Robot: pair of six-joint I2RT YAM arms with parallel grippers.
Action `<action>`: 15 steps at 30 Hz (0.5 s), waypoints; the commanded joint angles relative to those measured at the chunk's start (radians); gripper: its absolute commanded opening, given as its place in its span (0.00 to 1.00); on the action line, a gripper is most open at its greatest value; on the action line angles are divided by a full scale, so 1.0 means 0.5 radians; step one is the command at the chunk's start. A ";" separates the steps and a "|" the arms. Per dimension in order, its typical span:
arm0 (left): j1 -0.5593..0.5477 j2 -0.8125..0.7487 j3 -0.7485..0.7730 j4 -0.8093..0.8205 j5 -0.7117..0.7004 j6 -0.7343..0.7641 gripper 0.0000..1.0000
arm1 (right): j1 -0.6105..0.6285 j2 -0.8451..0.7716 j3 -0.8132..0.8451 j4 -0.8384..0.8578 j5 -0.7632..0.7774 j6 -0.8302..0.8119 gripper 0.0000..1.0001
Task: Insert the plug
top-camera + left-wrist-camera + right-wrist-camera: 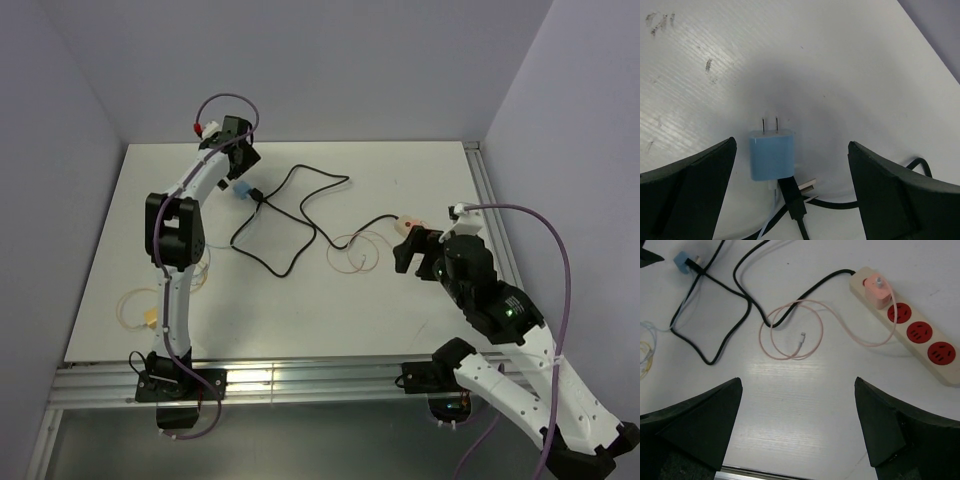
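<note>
while the left end effector hangs at the far left of the white bench with its jaws spread wide and gripping nothing, the blue plug lies flat on the bench between its fingers, touching neither, its two prongs pointing away from the wrist. a black cable starts just beside the plug's base and loops rightward across the middle. next comes a loose pink cable coil, which runs to a pink charger seated in the first socket of the beige power strip; three red sockets follow it. the right end effector hovers near the coil, jaws wide apart, gripping nothing.
</note>
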State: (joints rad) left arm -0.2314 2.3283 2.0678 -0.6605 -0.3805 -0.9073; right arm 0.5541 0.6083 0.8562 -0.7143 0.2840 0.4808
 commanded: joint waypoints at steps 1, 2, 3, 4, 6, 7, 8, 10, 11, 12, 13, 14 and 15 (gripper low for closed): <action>0.009 0.117 0.110 0.005 0.025 -0.133 1.00 | 0.018 0.106 0.085 -0.108 0.184 -0.038 1.00; 0.009 0.132 0.101 -0.007 0.028 -0.158 0.99 | 0.015 0.115 0.079 -0.102 0.178 -0.035 1.00; 0.009 0.142 0.092 -0.026 0.004 -0.182 1.00 | 0.018 0.124 0.055 -0.084 0.177 -0.029 1.00; 0.009 0.154 0.062 -0.041 -0.006 -0.234 0.99 | 0.018 0.127 0.040 -0.075 0.171 -0.029 1.00; 0.009 0.151 -0.006 -0.020 -0.018 -0.268 1.00 | 0.018 0.133 0.027 -0.069 0.174 -0.032 1.00; 0.009 0.151 -0.027 0.011 -0.021 -0.284 0.99 | 0.018 0.136 0.030 -0.066 0.177 -0.035 1.00; 0.009 0.154 -0.040 0.023 -0.012 -0.293 1.00 | 0.018 0.139 0.027 -0.065 0.190 -0.038 1.00; 0.009 0.169 -0.052 0.032 0.000 -0.308 0.99 | 0.018 0.127 0.027 -0.072 0.211 -0.056 1.00; 0.009 0.175 -0.046 0.039 0.000 -0.305 0.98 | 0.018 0.121 0.030 -0.072 0.205 -0.069 1.00; 0.009 0.181 -0.034 0.033 -0.006 -0.305 0.95 | 0.021 0.085 0.024 -0.066 0.223 -0.081 1.00; 0.009 0.188 -0.034 0.033 -0.021 -0.302 0.90 | 0.021 0.063 0.027 -0.075 0.248 -0.069 1.00; 0.009 0.185 -0.037 0.045 -0.027 -0.290 0.84 | 0.024 0.042 0.027 -0.078 0.281 -0.069 1.00; 0.009 0.178 -0.049 0.069 -0.030 -0.287 0.71 | 0.021 -0.004 0.027 -0.078 0.285 -0.078 1.00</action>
State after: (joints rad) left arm -0.2302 2.4084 2.0506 -0.6476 -0.3897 -1.0405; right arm 0.5587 0.6556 0.8623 -0.7513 0.3698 0.4603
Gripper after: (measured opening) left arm 0.803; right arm 0.999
